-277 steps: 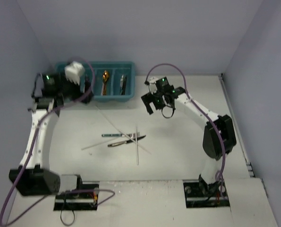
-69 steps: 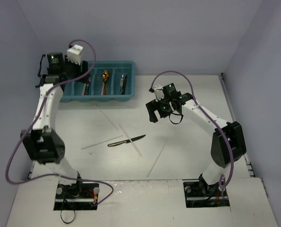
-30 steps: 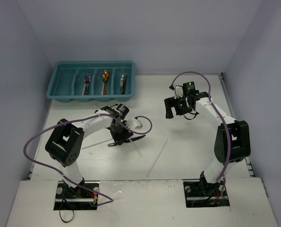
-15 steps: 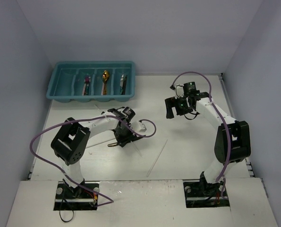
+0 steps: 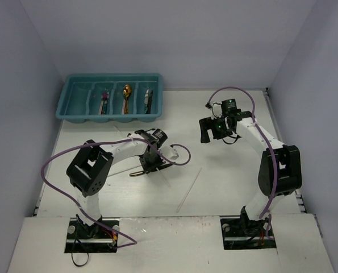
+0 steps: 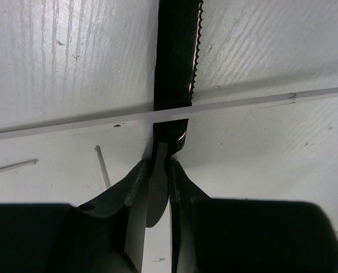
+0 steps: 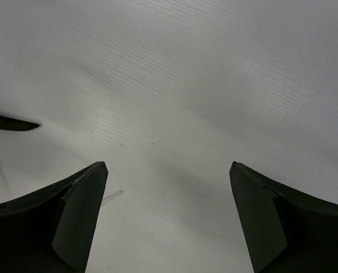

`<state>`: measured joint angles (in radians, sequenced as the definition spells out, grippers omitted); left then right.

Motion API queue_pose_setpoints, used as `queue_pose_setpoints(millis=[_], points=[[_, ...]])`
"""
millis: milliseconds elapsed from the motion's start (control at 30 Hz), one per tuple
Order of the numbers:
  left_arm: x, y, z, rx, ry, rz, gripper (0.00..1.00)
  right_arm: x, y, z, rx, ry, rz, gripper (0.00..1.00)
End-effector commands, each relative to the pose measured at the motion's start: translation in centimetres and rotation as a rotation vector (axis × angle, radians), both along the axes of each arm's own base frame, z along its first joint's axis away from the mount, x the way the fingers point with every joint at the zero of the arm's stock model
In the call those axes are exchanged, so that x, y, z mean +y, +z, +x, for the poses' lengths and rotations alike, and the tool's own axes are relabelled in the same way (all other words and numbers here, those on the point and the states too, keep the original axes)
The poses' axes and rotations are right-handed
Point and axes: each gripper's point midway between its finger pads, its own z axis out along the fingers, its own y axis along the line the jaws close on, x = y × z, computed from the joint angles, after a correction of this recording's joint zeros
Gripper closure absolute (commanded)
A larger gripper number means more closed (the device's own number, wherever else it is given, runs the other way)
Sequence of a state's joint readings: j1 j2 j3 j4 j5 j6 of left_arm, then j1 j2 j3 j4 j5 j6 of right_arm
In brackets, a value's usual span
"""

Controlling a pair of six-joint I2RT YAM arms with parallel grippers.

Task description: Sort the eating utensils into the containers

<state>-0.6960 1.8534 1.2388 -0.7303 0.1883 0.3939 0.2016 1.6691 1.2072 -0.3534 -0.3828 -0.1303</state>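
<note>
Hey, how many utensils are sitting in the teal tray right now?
3. A pinkish piece lies in the second compartment from the left of the tray, a gold spoon in the third, a silvery piece in the rightmost. More may lie hidden under them.

No text, label, brand, number or sign can be read in any view. The tray (image 5: pixel 109 117), the knife (image 6: pixel 177 57) and the table (image 5: pixel 231 182) show plain surfaces with no legible marking.
</note>
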Motion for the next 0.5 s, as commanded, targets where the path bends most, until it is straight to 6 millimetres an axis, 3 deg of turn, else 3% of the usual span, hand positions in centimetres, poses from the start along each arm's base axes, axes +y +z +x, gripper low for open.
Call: queue_pose_setpoints(millis=[0, 300, 467], points=[[-0.5, 0.8, -1.3, 0.027, -0.024, 0.016, 0.99, 0.2, 2.5, 0.6, -0.074, 0.011, 0.031, 0.13], [-0.7, 5.6, -2.4, -0.054, -0.074, 0.074, 1.00, 0.4, 2.4, 0.6, -0.069, 0.018, 0.040, 0.14], [-2.6, 8.1, -3.7, -0.066, -0.120, 0.016, 1.00, 0.3, 2.2, 0.7, -0.065, 0.019, 0.039, 0.14]])
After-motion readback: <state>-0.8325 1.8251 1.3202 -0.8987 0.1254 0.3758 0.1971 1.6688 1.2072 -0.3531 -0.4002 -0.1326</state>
